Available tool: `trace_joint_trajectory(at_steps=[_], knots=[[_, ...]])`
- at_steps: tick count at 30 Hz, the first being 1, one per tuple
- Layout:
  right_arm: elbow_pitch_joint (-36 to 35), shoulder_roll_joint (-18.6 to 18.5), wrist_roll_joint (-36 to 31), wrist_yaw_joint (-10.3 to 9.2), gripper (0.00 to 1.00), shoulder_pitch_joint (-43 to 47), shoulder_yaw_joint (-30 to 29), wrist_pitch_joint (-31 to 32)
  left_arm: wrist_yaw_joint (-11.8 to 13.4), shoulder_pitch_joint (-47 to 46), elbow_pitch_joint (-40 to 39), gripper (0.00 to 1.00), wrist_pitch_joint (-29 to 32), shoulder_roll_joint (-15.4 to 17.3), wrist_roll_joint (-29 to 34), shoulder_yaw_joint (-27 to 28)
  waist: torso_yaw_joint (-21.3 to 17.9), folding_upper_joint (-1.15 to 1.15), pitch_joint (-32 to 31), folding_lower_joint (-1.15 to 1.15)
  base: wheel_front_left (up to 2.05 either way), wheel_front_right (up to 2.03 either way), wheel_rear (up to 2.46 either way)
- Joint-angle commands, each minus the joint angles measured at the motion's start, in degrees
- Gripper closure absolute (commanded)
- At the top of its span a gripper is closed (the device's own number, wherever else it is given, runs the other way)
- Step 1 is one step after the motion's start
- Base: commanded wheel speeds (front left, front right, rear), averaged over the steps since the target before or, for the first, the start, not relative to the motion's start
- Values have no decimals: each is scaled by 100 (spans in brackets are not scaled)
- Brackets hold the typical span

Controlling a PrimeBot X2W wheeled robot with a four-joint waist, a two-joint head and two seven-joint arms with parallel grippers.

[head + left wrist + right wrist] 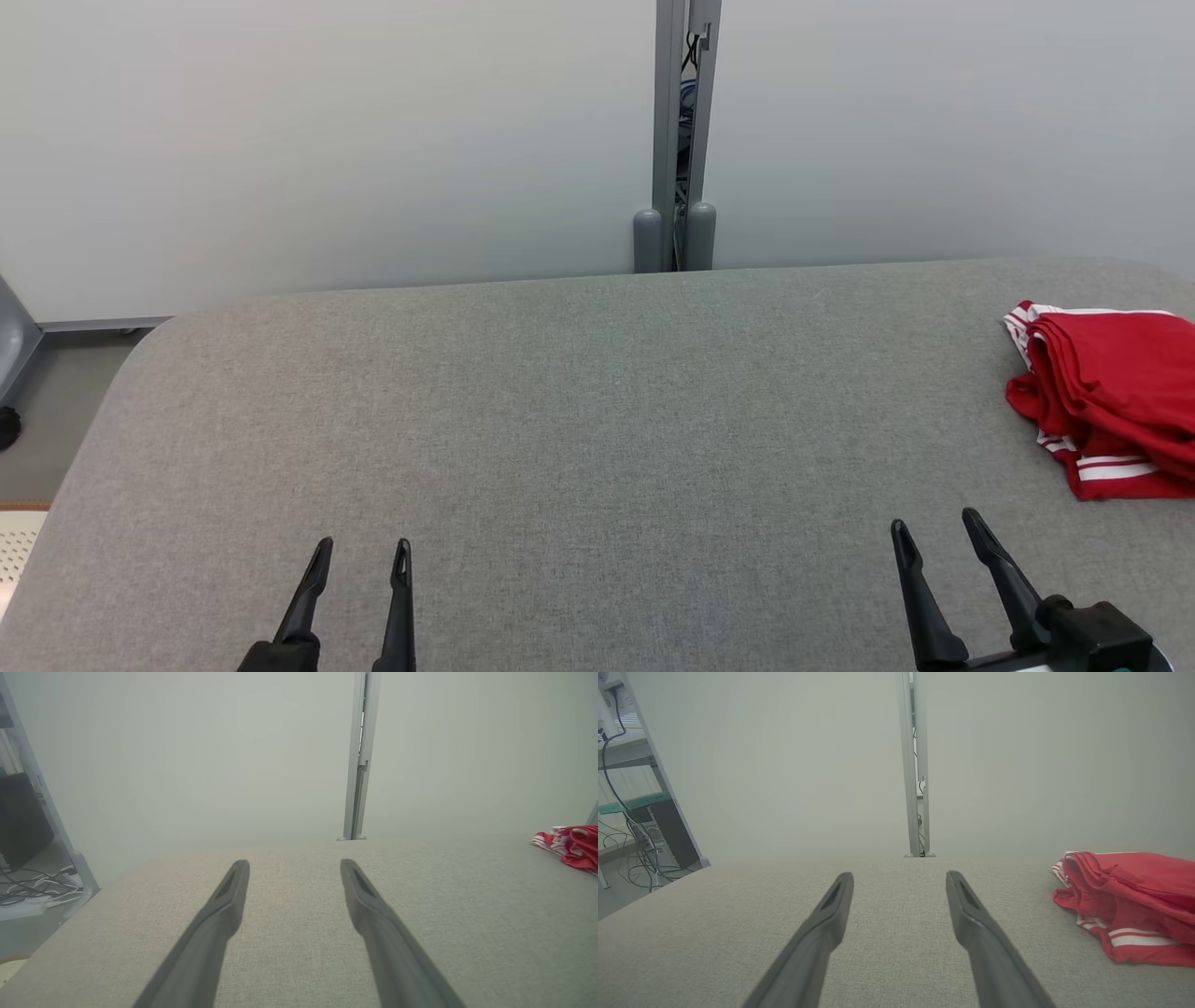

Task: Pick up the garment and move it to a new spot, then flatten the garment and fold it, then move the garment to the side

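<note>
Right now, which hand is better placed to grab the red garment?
Right. The right hand sits open close to the red garment on the right side of the table; the left hand is far across it.

Premises: a robotics test bay or laboratory, not a dwelling. Evidence follows.

Plain pale partition panels (327,140) close off the upper half of the head view. They are joined at upper centre by a grey metal post (670,140), with wiring (692,51) visible in its gap. A tabletop (560,420) covered in grey cloth occupies the lower half.

At the left edge of the right wrist view stands a metal rack (630,752) with loose cables (633,858) hanging by it. At the left edge of the left wrist view, a dark box (21,816) sits above cords (32,891) trailing on the floor (25,935).
</note>
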Motion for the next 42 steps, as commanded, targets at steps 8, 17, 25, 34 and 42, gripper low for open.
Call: trace_joint_trajectory(at_steps=[8, 17, 25, 34, 42], knots=[[73, -17, -5, -2, 0, 71, 39, -32, -113, -53, 142, 0, -24, 10, -121, 162, -11, 0, -3, 0, 0, 0, 0], [114, -17, -2, -2, 0, 88, 58, -32, -130, -47, 189, 0, -24, 8, -167, 150, 11, 0, -69, 0, 0, 0, 0], [122, -16, 17, -2, 0, 84, 87, -32, -107, -41, 211, 0, -24, 8, -166, 132, 10, 0, -78, 0, 0, 0, 0], [213, 14, 43, 0, 100, 91, 114, 13, -102, 8, 302, 100, 23, -21, -184, 117, 20, 0, -82, 0, 0, 0, 0], [405, 20, 611, 0, 100, 6, 24, 166, -173, -135, 555, 100, 171, -35, -752, 174, 19, 0, -59, 0, 0, 0, 0]])
